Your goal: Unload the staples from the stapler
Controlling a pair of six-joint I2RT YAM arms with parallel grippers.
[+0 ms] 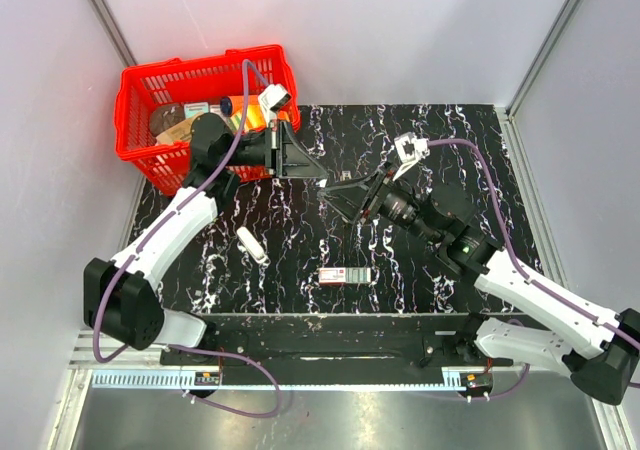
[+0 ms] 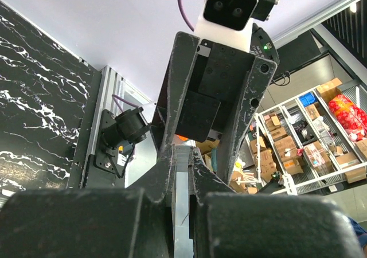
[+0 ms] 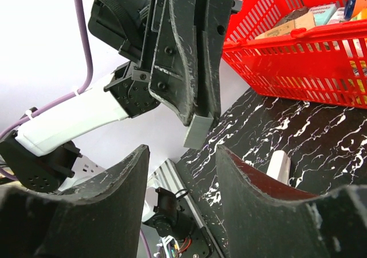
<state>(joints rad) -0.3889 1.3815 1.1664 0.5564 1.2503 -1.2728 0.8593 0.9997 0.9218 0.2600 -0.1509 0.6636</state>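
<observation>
The left gripper is clamped shut on a thin grey strip, most likely staples. It holds the strip off the black marbled table, just past the table's centre towards 11 o'clock. In the right wrist view only the strip's pale grey end pokes out below the dark fingers. In the left wrist view the silver-beige strip runs straight up between that gripper's own fingers. The hold looks deliberate. With the strip pinched between the fingertips and one end left bare, the other arm has something to work on, and the strip is unlikely to twist or slide.

The right gripper faces it from about 4 o'clock with its jaws apart and nothing between them. The free end of the strip sits in line with the gap, close to it but not yet inside. My guess is that it is lining up to take the strip from the left gripper. It will need a narrow, well-centred bite, because the exposed end is short and a push from the side could lever the strip out of the left grip.

On the table, a small red-and-white box lies at 6 o'clock from the grippers and a white oblong piece at about 8 o'clock. Both are well apart from them. The red basket of goods sits at the 10 o'clock corner, out of the way.
</observation>
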